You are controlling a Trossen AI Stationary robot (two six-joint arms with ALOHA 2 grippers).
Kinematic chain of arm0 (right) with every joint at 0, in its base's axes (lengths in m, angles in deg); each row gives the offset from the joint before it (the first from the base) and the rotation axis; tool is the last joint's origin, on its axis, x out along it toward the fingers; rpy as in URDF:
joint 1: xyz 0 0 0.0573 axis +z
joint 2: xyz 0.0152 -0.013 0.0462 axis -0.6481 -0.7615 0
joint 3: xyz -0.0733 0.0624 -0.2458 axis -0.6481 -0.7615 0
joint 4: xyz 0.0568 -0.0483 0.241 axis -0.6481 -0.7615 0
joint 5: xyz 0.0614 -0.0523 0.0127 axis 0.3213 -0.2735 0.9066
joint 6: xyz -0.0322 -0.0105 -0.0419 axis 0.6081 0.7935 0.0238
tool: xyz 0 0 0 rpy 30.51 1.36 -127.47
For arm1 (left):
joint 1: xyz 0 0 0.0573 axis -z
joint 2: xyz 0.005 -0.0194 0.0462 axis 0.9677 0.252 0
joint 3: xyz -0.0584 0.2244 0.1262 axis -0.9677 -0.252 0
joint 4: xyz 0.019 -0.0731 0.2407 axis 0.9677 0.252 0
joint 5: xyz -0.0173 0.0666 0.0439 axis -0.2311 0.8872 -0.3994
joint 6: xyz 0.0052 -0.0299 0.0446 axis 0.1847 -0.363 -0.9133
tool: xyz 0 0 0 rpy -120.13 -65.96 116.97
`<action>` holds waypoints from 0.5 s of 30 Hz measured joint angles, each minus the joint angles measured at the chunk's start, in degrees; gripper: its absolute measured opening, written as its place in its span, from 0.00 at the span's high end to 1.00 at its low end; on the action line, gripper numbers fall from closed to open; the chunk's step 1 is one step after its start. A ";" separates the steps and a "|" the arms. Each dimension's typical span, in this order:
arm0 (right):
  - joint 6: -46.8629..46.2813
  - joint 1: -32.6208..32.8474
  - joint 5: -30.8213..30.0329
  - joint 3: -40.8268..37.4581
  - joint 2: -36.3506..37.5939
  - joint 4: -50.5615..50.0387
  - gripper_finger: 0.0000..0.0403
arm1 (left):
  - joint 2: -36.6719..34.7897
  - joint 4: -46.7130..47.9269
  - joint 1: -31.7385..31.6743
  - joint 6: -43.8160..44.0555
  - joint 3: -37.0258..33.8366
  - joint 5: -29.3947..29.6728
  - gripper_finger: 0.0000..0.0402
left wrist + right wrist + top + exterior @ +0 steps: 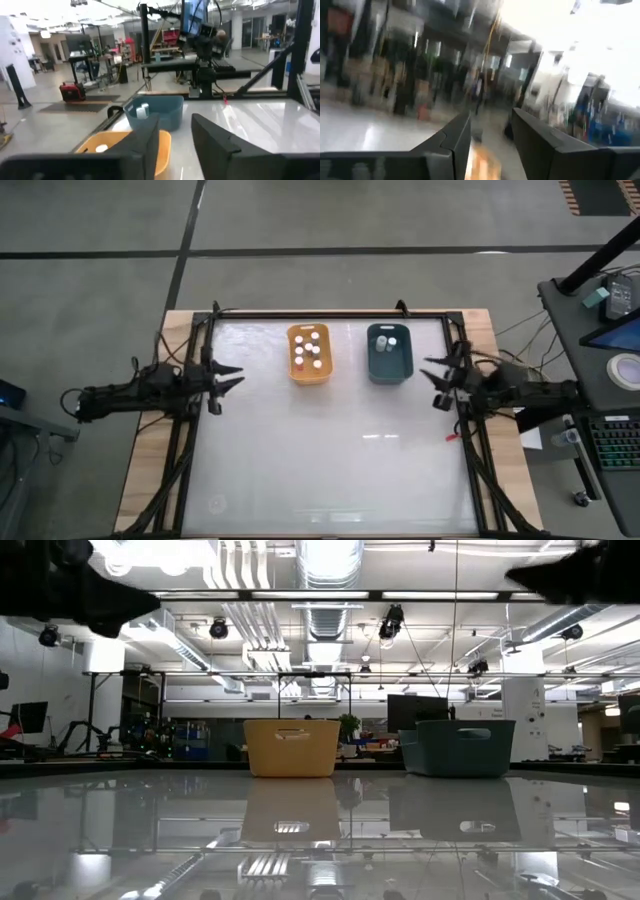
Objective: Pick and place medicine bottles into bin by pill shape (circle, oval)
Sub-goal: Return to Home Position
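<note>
A cluster of medicine bottles (309, 350) is seen standing upright inside the yellow bin (310, 381), white caps upward, with orange and pinkish bodies showing among them; an exact count cannot be made. Just beside the yellow bin, on the right arm's side and not touching it, a teal bin (390, 368) is set, and two white-capped bottles (388, 342) are gathered close together at one end of it. Both bins are borne by the glossy table (330, 470). From table height only their outer walls are shown, and the contents are hidden. The left gripper (238, 376) is held well apart from the yellow bin, on the side away from the teal bin, at the table's edge; its fingers are slightly open and pointed toward the yellow bin. The right gripper (432, 380) is held beyond the teal bin from the yellow bin, at the opposite edge, its fingers only partly open. The right wrist view is blurred.
</note>
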State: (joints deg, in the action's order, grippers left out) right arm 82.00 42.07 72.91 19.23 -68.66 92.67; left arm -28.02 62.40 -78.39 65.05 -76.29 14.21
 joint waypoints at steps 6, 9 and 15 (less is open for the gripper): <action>-1.97 -1.11 -0.30 -2.46 -1.62 -1.76 0.72 | 2.58 -0.70 0.00 0.18 -1.30 -0.61 0.91; -4.42 -1.33 0.10 -4.31 -1.25 -0.61 0.75 | 1.57 -0.95 0.00 0.72 -2.75 -1.72 0.98; -9.05 -1.69 -1.04 -8.94 -0.11 -2.34 0.81 | 1.17 -7.42 0.04 1.27 -9.20 -2.86 0.99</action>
State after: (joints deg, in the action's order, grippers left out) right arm 72.95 40.38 71.87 10.28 -68.77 90.33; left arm -26.85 54.98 -78.34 66.32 -85.49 11.35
